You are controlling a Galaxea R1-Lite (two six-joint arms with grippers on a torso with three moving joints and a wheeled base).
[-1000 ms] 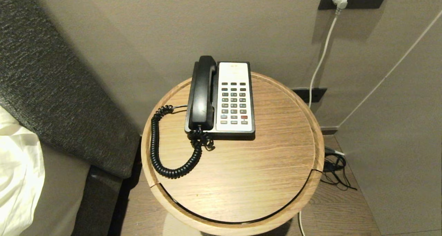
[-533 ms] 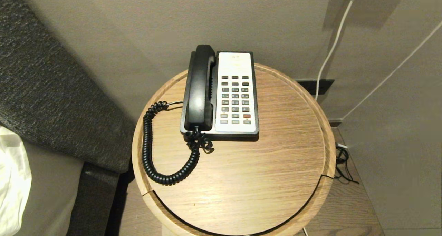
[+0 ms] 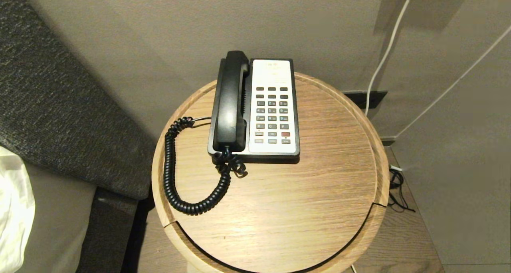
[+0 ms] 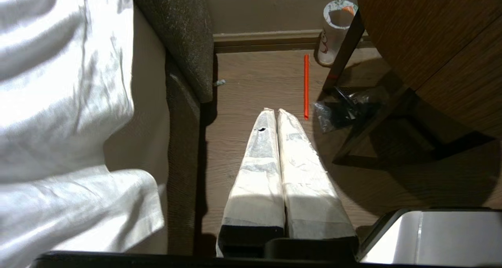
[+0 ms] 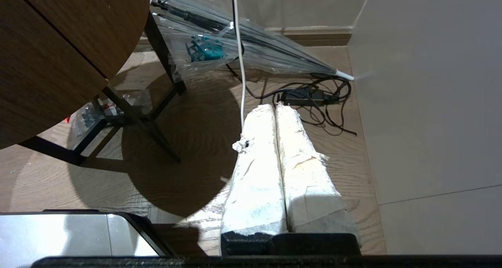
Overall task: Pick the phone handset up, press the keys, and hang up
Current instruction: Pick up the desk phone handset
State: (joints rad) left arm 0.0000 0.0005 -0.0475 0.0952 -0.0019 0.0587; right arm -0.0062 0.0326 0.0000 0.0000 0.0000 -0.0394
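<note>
Round wooden table [image 3: 303, 209], white cable [image 3: 385, 53]

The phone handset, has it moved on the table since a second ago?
No. The phone handset lies in its cradle beside the keys, in the same place against the round table's rim. The whole picture shifted, so the camera moved.

The phone handset [image 3: 230, 105] before me is glossy black plastic, its coiled cord [image 3: 175, 173] ribbed. It sits on a matt, grained wood table [image 3: 311, 193]. My left end effector [image 4: 273, 112] fingers wear rough, wrinkled white wrapping.
</note>
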